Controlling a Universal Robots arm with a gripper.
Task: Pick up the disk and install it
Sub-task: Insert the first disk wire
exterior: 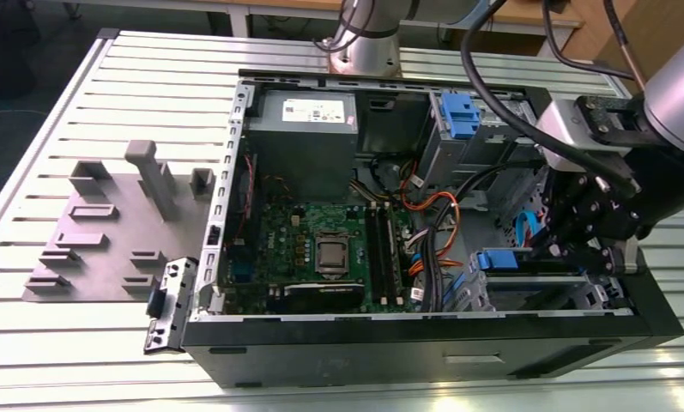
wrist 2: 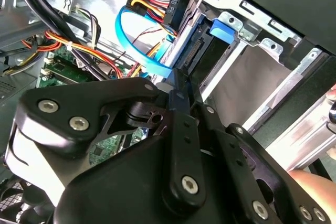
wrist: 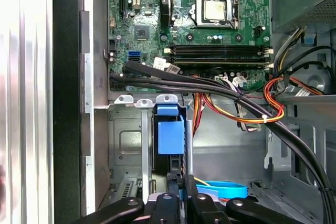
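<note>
The disk (exterior: pixel 499 260) stands on edge in the drive bay at the case's front corner, on the exterior view's right. Its blue plastic frame (wrist: pixel 169 129) faces out of the bay, and its connector edge (wrist 2: pixel 195 51) sits below a blue tab (wrist 2: pixel 223 29). My gripper (exterior: pixel 544 251) hangs inside the case just beside the disk's end. In both wrist views the black fingers (wrist 2: pixel 180 90) lie close together, shut, with nothing between them. Their tips (wrist: pixel 182 181) are right at the disk's rear edge; I cannot tell whether they touch it.
The open computer case (exterior: pixel 433 360) lies on a slatted table. Inside are a motherboard (exterior: pixel 318 249), a power supply box (exterior: pixel 301 129), a second blue-framed bay (exterior: pixel 458 116) and cable bundles (wrist: pixel 236 98). A blue flat cable (wrist 2: pixel 131 40) loops near the fingers. A grey fixture (exterior: pixel 112 223) stands at the exterior view's left.
</note>
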